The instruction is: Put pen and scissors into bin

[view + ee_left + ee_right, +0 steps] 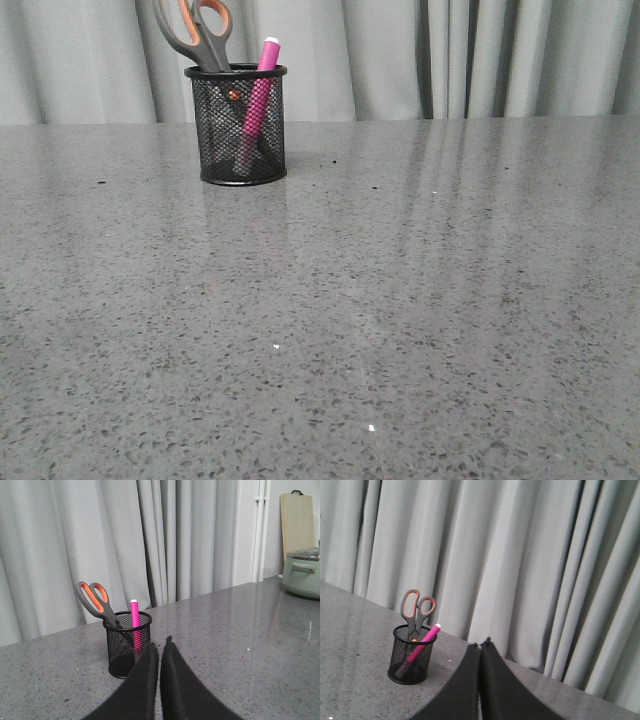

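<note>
The black mesh bin [238, 128] stands at the back left of the grey table. The pink pen [260, 95] leans inside it, white tip up. The scissors [196, 32] stand in it blades down, orange-lined loops above the rim. The bin [127, 644], the pen [135, 622] and the scissors [95, 600] also show in the left wrist view. They show again in the right wrist view: the bin [411, 655], the pen [422, 644], the scissors [416, 609]. My left gripper [160, 646] is shut and empty, well short of the bin. My right gripper [480, 644] is shut and empty, apart from it.
Grey curtains [450, 55] hang behind the table's far edge. A pale green lidded pot [304, 572] sits on the table, with a wooden board [296, 522] leaning on the wall behind it. Neither arm shows in the front view.
</note>
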`<state>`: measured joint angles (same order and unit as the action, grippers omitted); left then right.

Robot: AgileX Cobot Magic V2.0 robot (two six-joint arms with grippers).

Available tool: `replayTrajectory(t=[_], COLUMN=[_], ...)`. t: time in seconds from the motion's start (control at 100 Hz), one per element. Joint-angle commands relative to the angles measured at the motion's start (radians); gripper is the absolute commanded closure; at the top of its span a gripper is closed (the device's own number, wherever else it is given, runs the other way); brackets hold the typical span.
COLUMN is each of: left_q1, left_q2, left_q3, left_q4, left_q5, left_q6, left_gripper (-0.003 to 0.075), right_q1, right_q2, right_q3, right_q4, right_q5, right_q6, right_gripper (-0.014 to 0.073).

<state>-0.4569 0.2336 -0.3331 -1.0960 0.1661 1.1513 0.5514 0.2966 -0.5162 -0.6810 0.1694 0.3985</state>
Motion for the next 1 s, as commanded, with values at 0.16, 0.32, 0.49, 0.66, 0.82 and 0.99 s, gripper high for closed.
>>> replayTrajectory(t=[0.16,0.32,0.49,0.66,0.82,0.99], left_q1=[-0.01,-0.01,-0.01,-0.01,-0.01,0.02], left_q2=[0.009,0.009,0.009,0.009,0.009,-0.02], left_q3=[-0.023,-0.023,-0.023,-0.023,-0.021,-0.019], left_q4=[-0.022,-0.022,-0.022,-0.022,-0.022,0.091], left_q5=[-0.042,-0.042,-0.042,-0.042,-0.042,-0.036], left_q6=[-0.01,-0.01,-0.01,-0.01,-0.01,-0.01], left_gripper=[0.0739,0.0739,0.0739,0.0739,0.0739,0.0739], right_q1=[-0.002,-0.002,-0.002,-0.002,-0.002,-0.002], right_q2=[-0.167,-0.179,-0.179,-0.179,-0.179,-0.179], right_q3=[0.018,0.018,0.018,0.018,0.018,0.018], right_q4=[-0.011,-0.011,-0.011,-0.011,-0.011,-0.011], right_q5=[0.004,0.006,0.008,0.008,0.008,0.008], right_q6=[-0.001,-0.001,-0.001,-0.001,-0.001,-0.001], right_gripper=[0.0662,0.0662,0.0662,0.0662,0.0662,0.0662])
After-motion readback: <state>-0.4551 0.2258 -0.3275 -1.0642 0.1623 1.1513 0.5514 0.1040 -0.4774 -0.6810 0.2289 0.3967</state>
